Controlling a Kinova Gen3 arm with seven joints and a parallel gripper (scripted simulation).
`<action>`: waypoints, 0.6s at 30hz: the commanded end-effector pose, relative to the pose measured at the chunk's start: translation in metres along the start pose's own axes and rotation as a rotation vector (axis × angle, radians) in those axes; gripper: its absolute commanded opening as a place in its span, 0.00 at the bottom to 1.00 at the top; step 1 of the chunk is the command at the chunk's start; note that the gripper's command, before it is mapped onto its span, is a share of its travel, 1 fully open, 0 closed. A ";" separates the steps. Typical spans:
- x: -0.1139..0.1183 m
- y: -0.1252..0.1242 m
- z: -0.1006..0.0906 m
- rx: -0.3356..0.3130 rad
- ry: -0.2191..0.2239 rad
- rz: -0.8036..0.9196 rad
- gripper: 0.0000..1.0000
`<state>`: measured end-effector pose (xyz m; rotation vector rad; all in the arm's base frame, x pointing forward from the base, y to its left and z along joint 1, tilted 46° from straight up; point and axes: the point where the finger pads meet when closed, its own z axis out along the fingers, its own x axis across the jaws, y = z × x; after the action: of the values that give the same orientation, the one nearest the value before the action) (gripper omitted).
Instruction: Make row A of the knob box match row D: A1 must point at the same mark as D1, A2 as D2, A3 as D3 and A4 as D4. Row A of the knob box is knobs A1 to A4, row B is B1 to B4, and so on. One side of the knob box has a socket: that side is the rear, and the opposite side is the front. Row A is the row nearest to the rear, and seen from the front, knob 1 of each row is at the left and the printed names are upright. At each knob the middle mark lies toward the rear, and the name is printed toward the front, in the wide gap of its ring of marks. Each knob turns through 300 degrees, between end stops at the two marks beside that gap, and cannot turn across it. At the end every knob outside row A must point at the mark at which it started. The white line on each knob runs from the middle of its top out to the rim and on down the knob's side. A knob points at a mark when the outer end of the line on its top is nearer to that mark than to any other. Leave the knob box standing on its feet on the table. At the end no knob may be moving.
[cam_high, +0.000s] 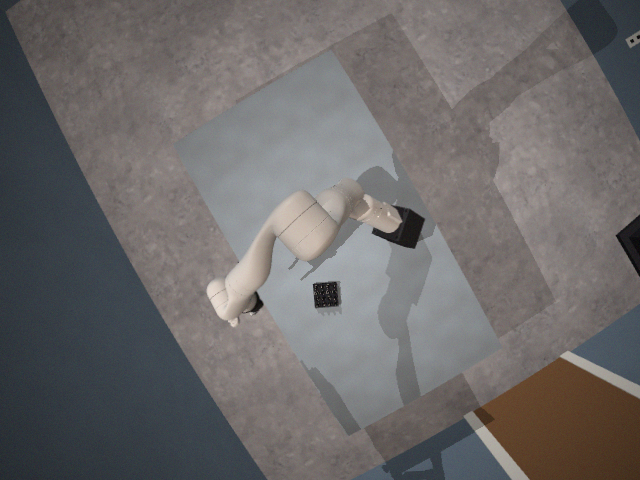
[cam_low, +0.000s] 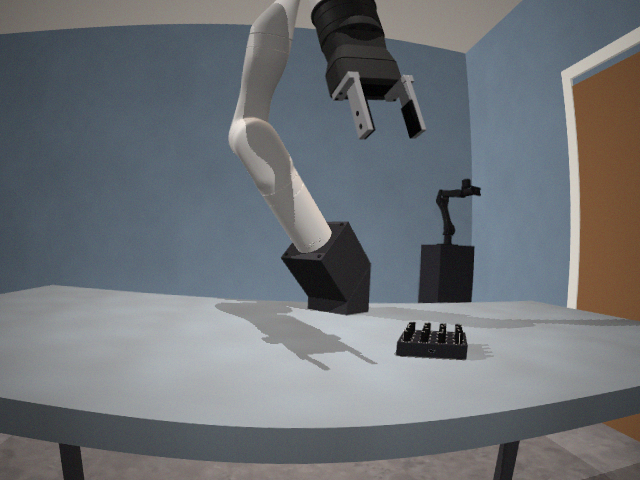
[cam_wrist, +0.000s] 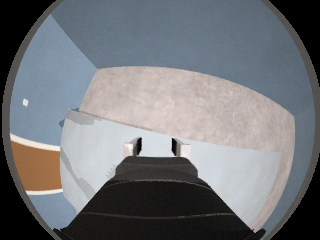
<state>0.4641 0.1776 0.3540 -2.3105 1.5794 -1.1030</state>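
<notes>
The knob box (cam_high: 326, 295) is a small black square box with rows of black knobs. It stands on the grey table, also in the side view (cam_low: 432, 341), with a small socket on the side facing that camera. The knob marks are too small to read. My gripper (cam_low: 390, 126) is open and empty. It hangs high above the table, well to the left of the box and far from it. In the top view the wrist (cam_high: 248, 305) sits over the table's edge, left of the box. The wrist view shows my two fingertips and the table's far edge, not the box.
My black arm base (cam_high: 400, 227) stands on the table behind the box, also in the side view (cam_low: 330, 268). A black pedestal with a small dark arm (cam_low: 447, 258) stands off the table at the back right. A brown door (cam_low: 607, 186) is at the right.
</notes>
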 end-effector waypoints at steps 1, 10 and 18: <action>0.000 0.000 0.000 0.001 0.001 0.000 1.00; -0.029 0.013 0.016 -0.013 -0.003 -0.088 1.00; -0.029 0.013 0.016 -0.013 -0.003 -0.088 1.00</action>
<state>0.4587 0.1918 0.3219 -2.4110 1.5029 -1.1091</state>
